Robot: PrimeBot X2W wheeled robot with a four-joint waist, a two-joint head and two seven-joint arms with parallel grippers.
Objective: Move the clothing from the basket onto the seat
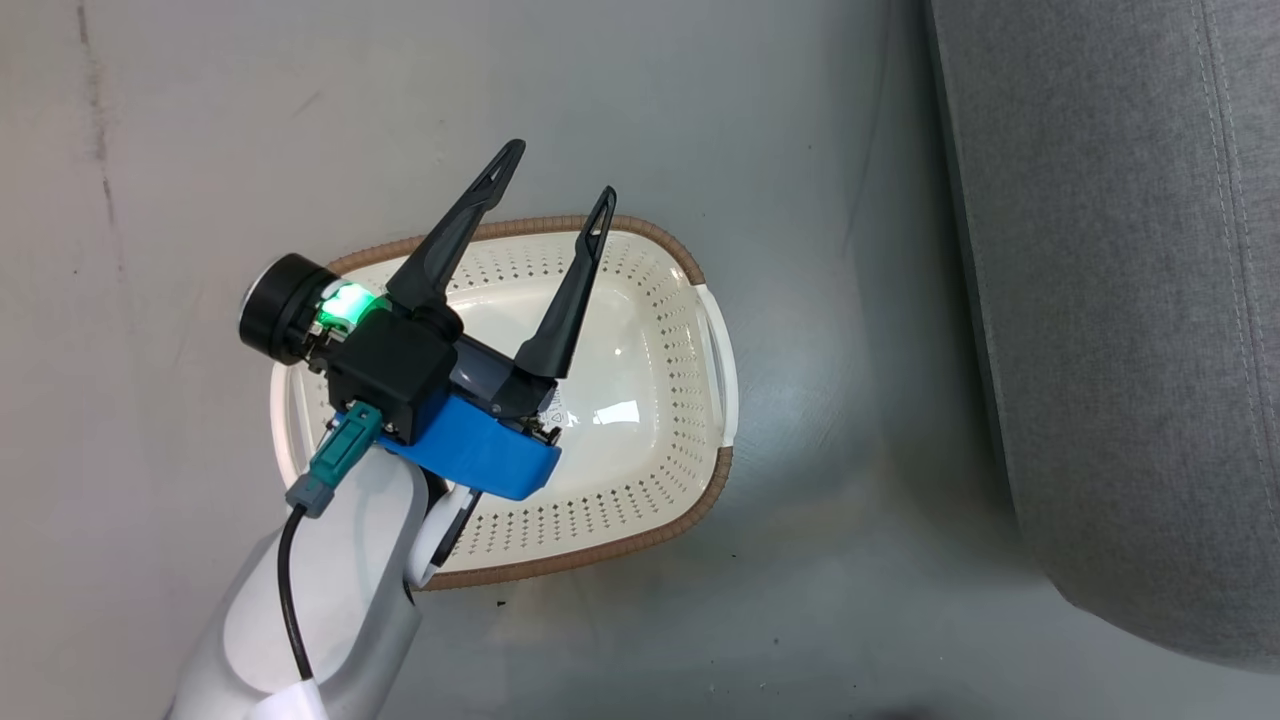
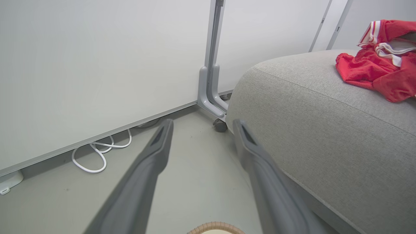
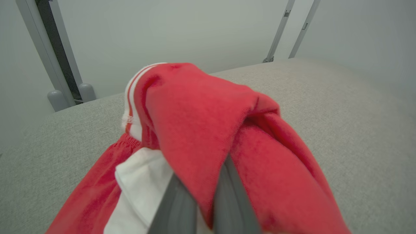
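Note:
The cream perforated basket [image 1: 690, 420] with a brown rim stands on the grey floor, and no clothing lies in it. My left gripper [image 1: 561, 170] hovers over its left half, open and holding nothing; in the left wrist view that gripper [image 2: 202, 123] points past the basket rim [image 2: 216, 226] toward the seat [image 2: 325, 123]. Red clothing [image 2: 373, 68] is bunched on top of the seat. In the right wrist view my right gripper [image 3: 201, 175] is shut on a fold of the striped red garment [image 3: 195, 107], its fingertips hidden by cloth, just above the seat [image 3: 341, 107].
The grey seat [image 1: 1130, 300] runs down the right side of the head view, with a strip of floor between it and the basket. A white partition wall [image 2: 97, 65], its grey post on a caster [image 2: 220, 125], and a white cable [image 2: 97, 156] lie beyond the basket.

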